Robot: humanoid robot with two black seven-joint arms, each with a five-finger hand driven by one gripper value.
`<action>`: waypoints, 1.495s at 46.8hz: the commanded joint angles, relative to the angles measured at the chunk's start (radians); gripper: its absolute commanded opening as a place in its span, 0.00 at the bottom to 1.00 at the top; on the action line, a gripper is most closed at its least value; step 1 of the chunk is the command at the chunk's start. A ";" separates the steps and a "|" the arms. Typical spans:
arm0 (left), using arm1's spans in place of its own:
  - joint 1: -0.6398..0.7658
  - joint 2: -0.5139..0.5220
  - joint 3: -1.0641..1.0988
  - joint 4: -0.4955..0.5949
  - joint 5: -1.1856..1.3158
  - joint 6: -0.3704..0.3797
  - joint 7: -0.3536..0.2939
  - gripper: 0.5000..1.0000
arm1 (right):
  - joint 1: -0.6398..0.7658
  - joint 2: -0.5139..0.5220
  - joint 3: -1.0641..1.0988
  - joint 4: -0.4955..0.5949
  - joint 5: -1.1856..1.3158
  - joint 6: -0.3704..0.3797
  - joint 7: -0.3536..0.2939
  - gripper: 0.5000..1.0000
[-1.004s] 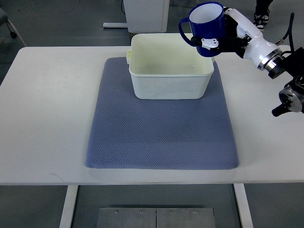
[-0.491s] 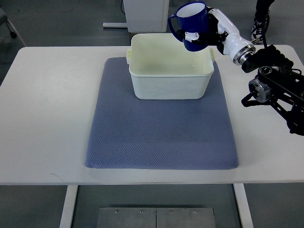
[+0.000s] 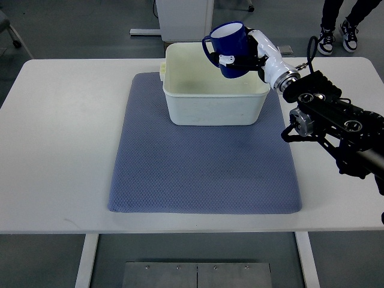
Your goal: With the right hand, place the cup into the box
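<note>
In the upper centre of the frame, the right hand [image 3: 245, 56] is clamped on a dark blue cup [image 3: 228, 41], holding it tilted above the far right part of a cream box [image 3: 213, 102]. The box sits on a blue mat [image 3: 198, 168] on the white worktop [image 3: 60, 138].

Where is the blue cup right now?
The blue cup is held in the right hand, above the far right part of the white box on the mat.
</note>
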State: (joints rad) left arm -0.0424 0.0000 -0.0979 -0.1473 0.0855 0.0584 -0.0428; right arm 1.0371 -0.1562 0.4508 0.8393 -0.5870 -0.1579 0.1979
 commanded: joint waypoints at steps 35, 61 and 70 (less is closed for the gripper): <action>-0.001 0.000 0.001 0.000 -0.001 0.000 0.000 1.00 | -0.017 0.024 -0.018 -0.032 0.003 -0.002 0.011 0.99; 0.001 0.000 0.001 0.000 0.000 0.000 0.000 1.00 | -0.017 -0.098 0.061 0.017 0.016 0.001 0.008 0.99; -0.001 0.000 0.001 0.000 0.000 0.000 0.000 1.00 | -0.075 -0.146 0.193 0.027 0.019 0.031 -0.035 0.99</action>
State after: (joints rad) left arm -0.0425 0.0000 -0.0978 -0.1472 0.0854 0.0581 -0.0430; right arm 0.9876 -0.2949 0.5909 0.8645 -0.5673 -0.1385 0.1856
